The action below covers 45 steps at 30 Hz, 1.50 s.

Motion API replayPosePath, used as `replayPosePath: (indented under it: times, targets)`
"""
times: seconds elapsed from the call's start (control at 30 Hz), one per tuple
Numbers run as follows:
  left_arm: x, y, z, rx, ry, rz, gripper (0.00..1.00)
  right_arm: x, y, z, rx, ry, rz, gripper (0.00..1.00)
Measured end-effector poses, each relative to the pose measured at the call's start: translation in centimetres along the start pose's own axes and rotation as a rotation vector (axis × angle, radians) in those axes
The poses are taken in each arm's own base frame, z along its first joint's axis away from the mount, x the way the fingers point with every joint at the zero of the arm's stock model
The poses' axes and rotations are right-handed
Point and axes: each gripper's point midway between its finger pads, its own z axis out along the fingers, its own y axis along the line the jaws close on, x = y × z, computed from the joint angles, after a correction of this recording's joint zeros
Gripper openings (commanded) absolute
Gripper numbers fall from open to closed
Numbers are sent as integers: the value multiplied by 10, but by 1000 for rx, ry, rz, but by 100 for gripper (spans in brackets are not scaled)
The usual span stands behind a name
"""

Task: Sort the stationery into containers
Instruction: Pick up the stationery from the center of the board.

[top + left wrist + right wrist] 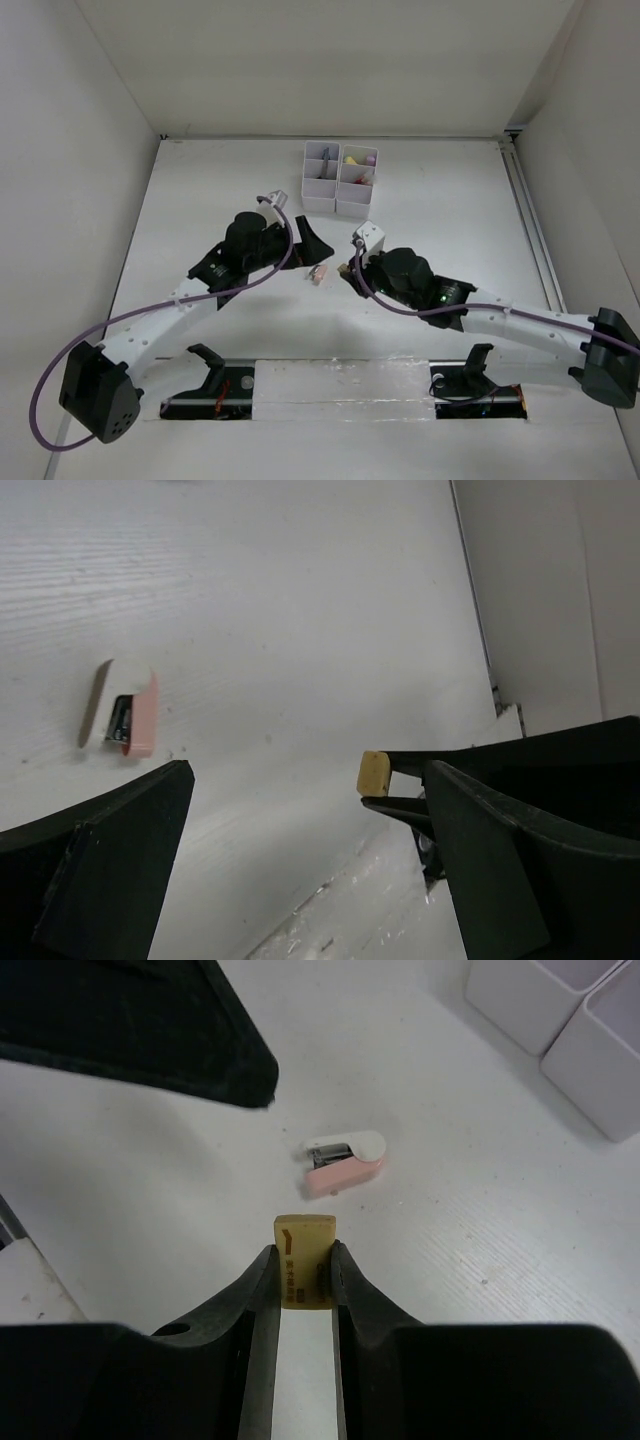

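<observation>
The yellow eraser [304, 1258] is clamped between the two fingers of the right gripper [304, 1272], its end jutting past the fingertips. The jaws are clenched on its side faces. It is held clear of the table [450, 200].

We take the pink item [345, 1163], a small pink-and-white piece lying flat on the table, as our landmark. The eraser sits near it, on the right arm's side and apart from it.

The left gripper [310, 780] hangs just beside the pink item on the far side, its jaws released and spread wide with nothing between them. In the left wrist view we see the pink item ahead of one finger and the eraser ahead of the other.

The white organizer tray [321, 197] stands beyond the pink item, toward the far wall. We see yellow and purple pieces [358, 159] in its far compartments on the right arm's side.
</observation>
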Motion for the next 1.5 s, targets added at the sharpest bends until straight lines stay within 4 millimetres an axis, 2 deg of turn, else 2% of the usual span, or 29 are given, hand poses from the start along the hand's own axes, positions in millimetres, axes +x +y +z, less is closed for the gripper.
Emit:
replayPosePath:
  times: [0.13, 0.33, 0.37, 0.47, 0.5, 0.63, 0.73, 0.97, 1.03, 1.13, 1.2, 1.37, 1.4, 1.43, 1.47, 1.5]
  targets:
    - [18, -20, 6, 124, 82, 11, 94, -9, -1, -9, -7, -45, -18, 0]
    - [28, -39, 10, 246, 129, 8, 86, -20, -1, -15, -13, -87, -29, 0]
    - [30, -39, 10, 256, 135, 3, 80, -20, -1, -16, -14, -92, -28, 0]
    - [34, -40, 14, 272, 155, -8, 73, -19, -2, -16, -15, -95, -28, 0]
    - [34, -40, 16, 275, 159, -11, 68, -20, -1, -16, -18, -96, -28, 0]
    - [38, -39, 23, 282, 181, -28, 57, -22, 2, -15, -34, -106, -26, 0]
    - [39, -39, 27, 292, 189, -36, 53, -23, 4, -13, -43, -113, -25, 0]
    - [40, -42, 28, 313, 198, -46, 23, -22, 6, -9, -48, -111, -26, 0]
    - [39, -44, 28, 321, 197, -43, 16, -21, 6, -7, -46, -107, -27, 0]
    - [40, -44, 28, 325, 200, -43, 13, -18, 6, -4, -45, -100, -28, 0]
    - [40, -43, 29, 325, 203, -44, 0, -18, 5, -3, -42, -98, -28, 0]
    - [41, -44, 31, 332, 206, -43, 0, -17, 3, -2, -30, -96, -28, 1]
    - [40, -44, 31, 334, 205, -43, 0, -17, 3, -2, -27, -96, -28, 9]
    - [40, -44, 31, 334, 204, -43, 0, -17, 3, -2, -25, -96, -28, 44]
    - [40, -45, 31, 335, 202, -42, 0, -17, 2, -2, -23, -98, -24, 70]
    - [40, -45, 31, 336, 202, -43, 0, -19, 2, -2, -21, -103, -21, 87]
